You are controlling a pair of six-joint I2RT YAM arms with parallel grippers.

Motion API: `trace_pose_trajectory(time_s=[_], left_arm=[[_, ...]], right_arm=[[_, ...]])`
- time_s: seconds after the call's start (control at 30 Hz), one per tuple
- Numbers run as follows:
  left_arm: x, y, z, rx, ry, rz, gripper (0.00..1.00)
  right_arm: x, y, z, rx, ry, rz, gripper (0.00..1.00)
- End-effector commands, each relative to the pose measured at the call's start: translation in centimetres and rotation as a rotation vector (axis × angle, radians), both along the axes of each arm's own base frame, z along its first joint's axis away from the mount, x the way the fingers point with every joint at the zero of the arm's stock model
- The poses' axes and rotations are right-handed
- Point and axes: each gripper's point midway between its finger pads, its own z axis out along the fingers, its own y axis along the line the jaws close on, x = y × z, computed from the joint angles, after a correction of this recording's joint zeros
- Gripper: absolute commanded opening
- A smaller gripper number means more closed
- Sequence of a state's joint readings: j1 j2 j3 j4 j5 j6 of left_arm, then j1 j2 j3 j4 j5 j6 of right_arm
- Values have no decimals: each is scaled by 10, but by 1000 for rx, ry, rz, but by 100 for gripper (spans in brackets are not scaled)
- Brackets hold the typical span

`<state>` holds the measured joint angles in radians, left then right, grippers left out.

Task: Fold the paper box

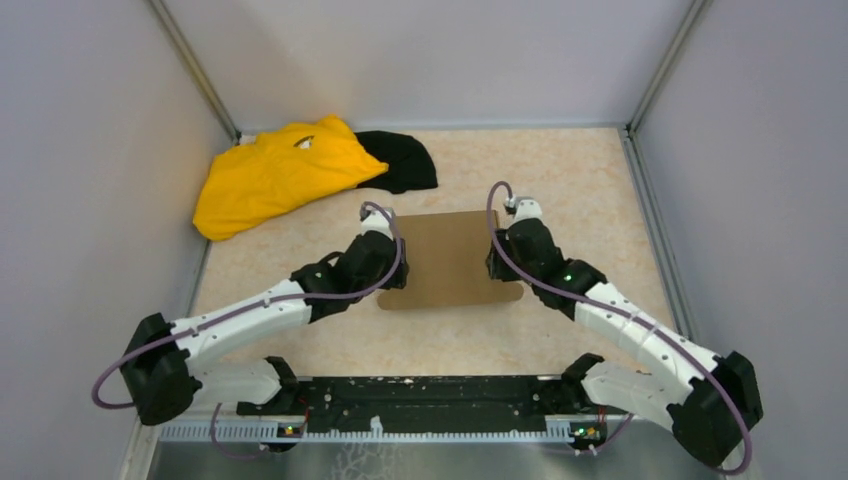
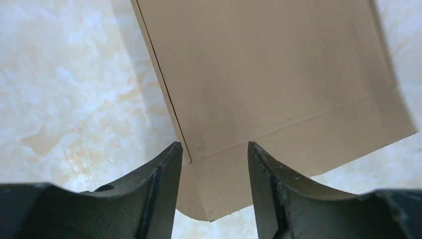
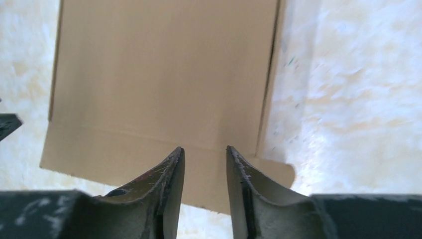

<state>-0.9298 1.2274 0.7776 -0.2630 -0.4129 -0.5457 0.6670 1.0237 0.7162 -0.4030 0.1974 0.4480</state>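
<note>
While flat on the tabletop [image 1: 570, 185] at mid-frame, the paper box [image 1: 450, 255], left end effector [image 2: 214, 145] half-wide, right end effector [image 3: 204, 148] narrow.

You see a yellow cloth [image 1: 275, 175] lying crumpled at the far left of the tabletop [image 1: 580, 180], close to the left wall. A black cloth [image 1: 405, 160] lies touching it on its right side. The tabletop is pale beige with a marbled pattern, and plain grey walls [image 1: 430, 50] stand around it.
</note>
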Motion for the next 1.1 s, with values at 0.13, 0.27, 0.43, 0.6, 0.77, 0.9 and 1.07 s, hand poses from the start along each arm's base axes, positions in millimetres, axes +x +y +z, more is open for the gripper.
trace_pose_trajectory(time_s=[0.13, 0.27, 0.43, 0.6, 0.77, 0.9, 1.07], left_arm=[[21, 27, 27, -49, -58, 47, 65], [22, 38, 16, -100, -68, 67, 69], [19, 46, 12, -103, -77, 82, 71], [17, 52, 5, -68, -62, 95, 98], [19, 52, 3, -83, -57, 78, 99], [21, 51, 2, -122, -77, 51, 99], [25, 45, 3, -232, -101, 8, 99]], right_arm=[[34, -43, 28, 222, -79, -163, 48], [35, -58, 19, 315, -72, -178, 66], [33, -61, 13, 294, -69, -171, 75], [33, -65, 9, 272, -75, -165, 81], [34, -60, 11, 338, -92, -113, 90], [38, -55, 15, 457, -85, -62, 97], [47, -54, 17, 562, -90, -26, 99]])
